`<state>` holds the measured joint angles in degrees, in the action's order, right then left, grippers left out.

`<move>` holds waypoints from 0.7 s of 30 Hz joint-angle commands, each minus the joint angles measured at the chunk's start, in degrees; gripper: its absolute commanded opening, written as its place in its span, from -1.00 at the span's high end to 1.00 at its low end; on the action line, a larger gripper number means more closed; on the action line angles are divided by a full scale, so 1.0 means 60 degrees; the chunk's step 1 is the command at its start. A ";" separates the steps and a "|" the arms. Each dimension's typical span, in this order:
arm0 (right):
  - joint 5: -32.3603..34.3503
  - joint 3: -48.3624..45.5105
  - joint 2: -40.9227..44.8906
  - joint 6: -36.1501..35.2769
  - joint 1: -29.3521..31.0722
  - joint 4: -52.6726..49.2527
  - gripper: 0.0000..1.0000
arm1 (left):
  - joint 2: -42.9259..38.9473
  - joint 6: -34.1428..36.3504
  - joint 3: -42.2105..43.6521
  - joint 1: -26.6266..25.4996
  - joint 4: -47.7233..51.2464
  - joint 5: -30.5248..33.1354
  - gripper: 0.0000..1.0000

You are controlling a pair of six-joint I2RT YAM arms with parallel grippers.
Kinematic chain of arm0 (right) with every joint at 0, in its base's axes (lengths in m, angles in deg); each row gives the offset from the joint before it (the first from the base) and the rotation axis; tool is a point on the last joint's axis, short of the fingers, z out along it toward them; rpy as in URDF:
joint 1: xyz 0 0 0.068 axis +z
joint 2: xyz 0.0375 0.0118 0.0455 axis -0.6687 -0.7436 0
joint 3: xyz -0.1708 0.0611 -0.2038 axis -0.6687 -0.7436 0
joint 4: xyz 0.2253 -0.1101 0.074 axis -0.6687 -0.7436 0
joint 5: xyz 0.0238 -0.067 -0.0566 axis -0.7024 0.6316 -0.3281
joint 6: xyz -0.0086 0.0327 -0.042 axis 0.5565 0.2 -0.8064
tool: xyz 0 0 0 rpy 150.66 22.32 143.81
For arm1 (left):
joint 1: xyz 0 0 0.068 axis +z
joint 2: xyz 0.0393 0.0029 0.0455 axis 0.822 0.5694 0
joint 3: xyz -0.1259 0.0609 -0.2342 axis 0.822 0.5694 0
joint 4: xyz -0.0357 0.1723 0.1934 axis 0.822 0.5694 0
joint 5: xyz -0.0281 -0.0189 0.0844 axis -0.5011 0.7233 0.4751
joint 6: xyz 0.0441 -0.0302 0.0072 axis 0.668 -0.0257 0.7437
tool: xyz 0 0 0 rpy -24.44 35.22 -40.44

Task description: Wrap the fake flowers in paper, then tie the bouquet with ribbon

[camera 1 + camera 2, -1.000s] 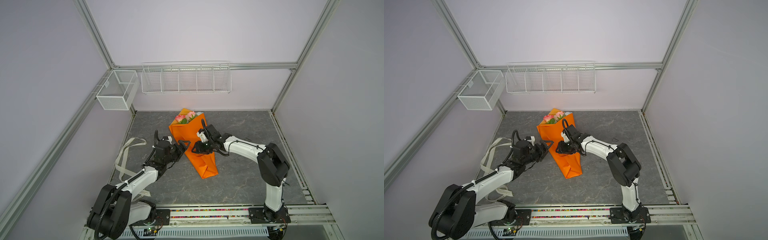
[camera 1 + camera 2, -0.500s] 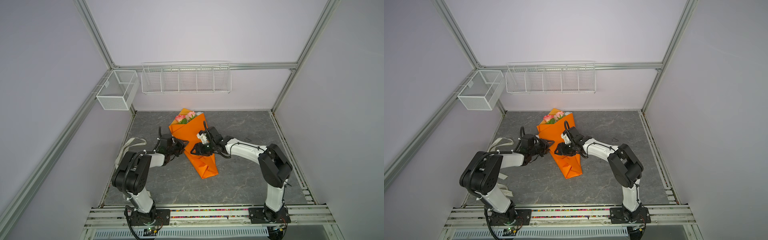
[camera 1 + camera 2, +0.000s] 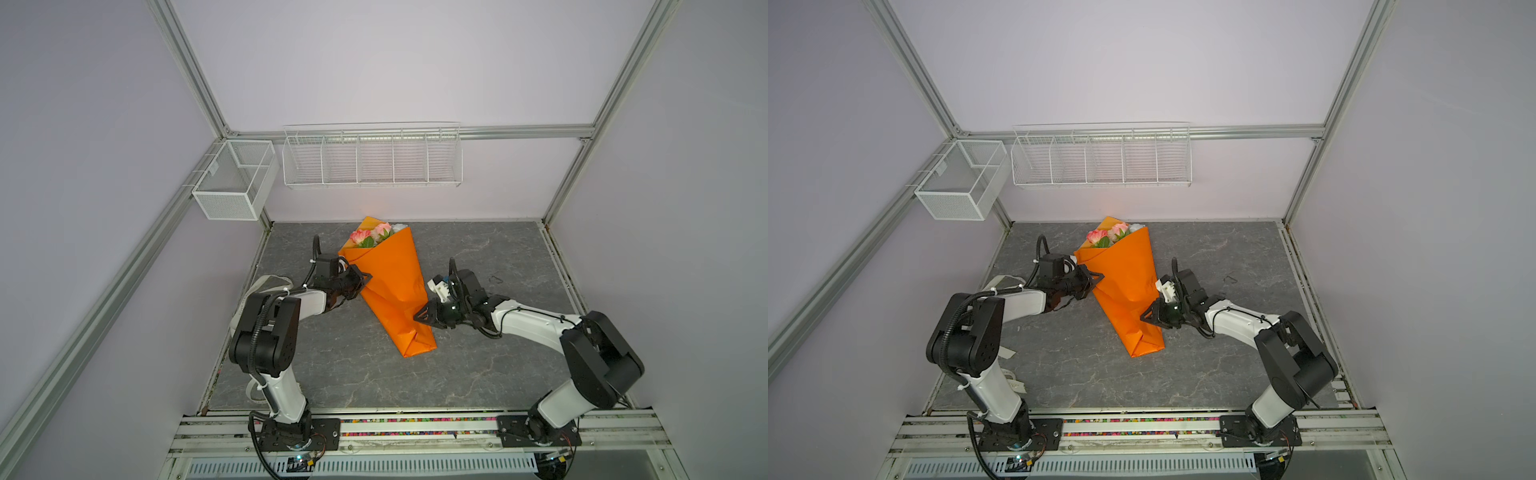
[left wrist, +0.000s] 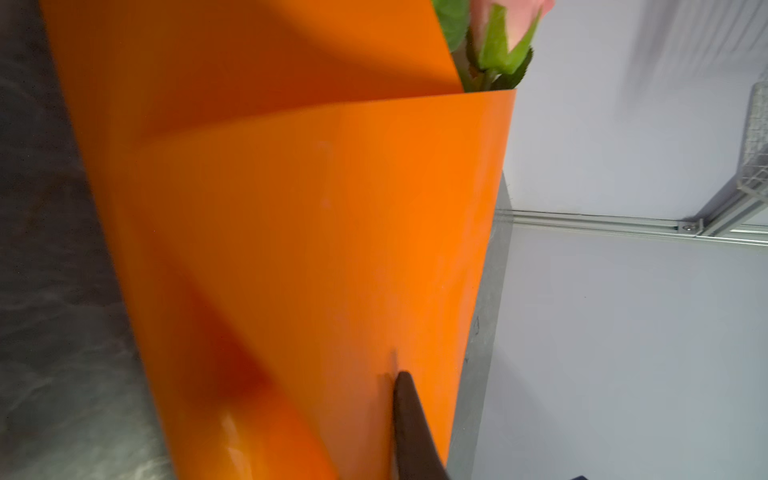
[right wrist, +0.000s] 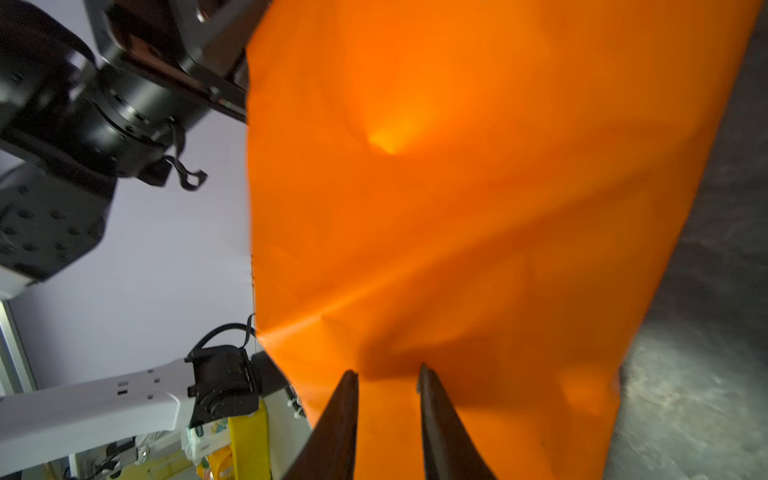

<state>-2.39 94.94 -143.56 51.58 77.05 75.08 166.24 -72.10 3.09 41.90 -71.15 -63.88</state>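
Note:
The bouquet [image 3: 390, 282] [image 3: 1125, 282] is a long cone of orange paper lying on the grey floor, with its narrow folded end toward the front. The fake flowers [image 3: 370, 237] [image 3: 1106, 236], pink and cream roses with green leaves, stick out of its wide far end. My left gripper [image 3: 365, 277] [image 3: 1098, 276] is shut on the cone's left paper edge. In the left wrist view only one dark finger [image 4: 409, 419] shows against the paper. My right gripper [image 3: 417, 318] [image 5: 387, 370] is closing at the cone's lower right side, its jaws narrowly apart with no paper pinched between them yet.
A cream ribbon [image 3: 266, 282] [image 3: 1011, 353] lies loose on the floor at the left, partly under my left arm. A white wire rack [image 3: 372, 156] hangs on the back wall and a mesh box [image 3: 235, 178] on the left rail. A small black loop [image 3: 494, 279] lies at the right.
My left gripper has shut on the paper's left edge and its arm has folded up. My right gripper has slid from the cone's middle to its lower right side and narrowed.

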 commanded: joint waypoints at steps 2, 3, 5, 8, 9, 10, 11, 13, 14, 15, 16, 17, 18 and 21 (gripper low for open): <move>-0.0590 -0.0262 -0.0489 0.0195 0.0144 0.0694 0.47 | 0.0308 0.0445 -0.0191 0.0146 0.0193 -0.0250 0.92; -0.0547 -0.0306 -0.0576 0.0118 0.0172 0.0585 0.50 | 0.0383 0.0530 -0.0277 0.0185 0.0304 -0.0232 0.99; -0.0434 -0.0477 -0.0694 0.0037 0.0220 0.0494 0.51 | 0.0496 0.0714 -0.0475 0.0274 0.0531 -0.0253 1.00; -0.0424 -0.0753 -0.0787 0.0041 0.0282 0.0496 0.51 | 0.0625 0.1089 -0.0787 0.0381 0.1043 -0.0215 1.00; -0.0559 -0.0789 -0.0775 0.0035 0.0322 0.0476 0.51 | 0.0683 0.1206 -0.0881 0.0425 0.1197 -0.0187 1.00; -0.0634 -0.0805 -0.0706 0.0037 0.0356 0.0451 0.51 | 0.0742 0.1299 -0.0973 0.0451 0.1274 -0.0221 1.00; -0.0619 -0.0853 -0.0575 -0.0019 0.0404 0.0334 0.51 | 0.0791 0.1434 -0.1067 0.0472 0.1365 -0.0273 1.00; -0.0372 -0.0742 -0.0203 -0.0196 0.0353 -0.0230 0.53 | 0.0840 0.1710 -0.1205 0.0488 0.1550 -0.0233 1.00; -0.0259 -0.0676 0.0067 -0.0232 0.0287 -0.0375 0.54 | 0.0902 0.1883 -0.1295 0.0487 0.1639 -0.0234 1.00; -0.0237 -0.0572 0.0291 -0.0223 0.0182 -0.0444 0.54 | 0.0984 0.2005 -0.1376 0.0488 0.1723 -0.0305 1.00; -0.0250 -0.0435 0.0463 -0.0201 0.0071 -0.0488 0.54 | 0.1045 0.2089 -0.1446 0.0488 0.1793 -0.0345 1.00; -0.0225 -0.0260 0.0596 -0.0199 -0.0045 -0.0549 0.54 | 0.1094 0.2167 -0.1474 0.0492 0.1865 -0.0357 1.00; -0.0144 -0.0055 0.0649 -0.0211 -0.0136 -0.0645 0.55 | 0.1102 0.2232 -0.1460 0.0496 0.1885 -0.0331 1.00; -0.0135 0.0376 0.0323 -0.0160 -0.0366 -0.0564 0.53 | 0.1156 0.2423 -0.1453 0.0488 0.1957 -0.0246 1.00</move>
<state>-3.96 94.86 -141.39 51.21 75.94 72.15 172.18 -60.53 -4.48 44.52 -61.36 -65.39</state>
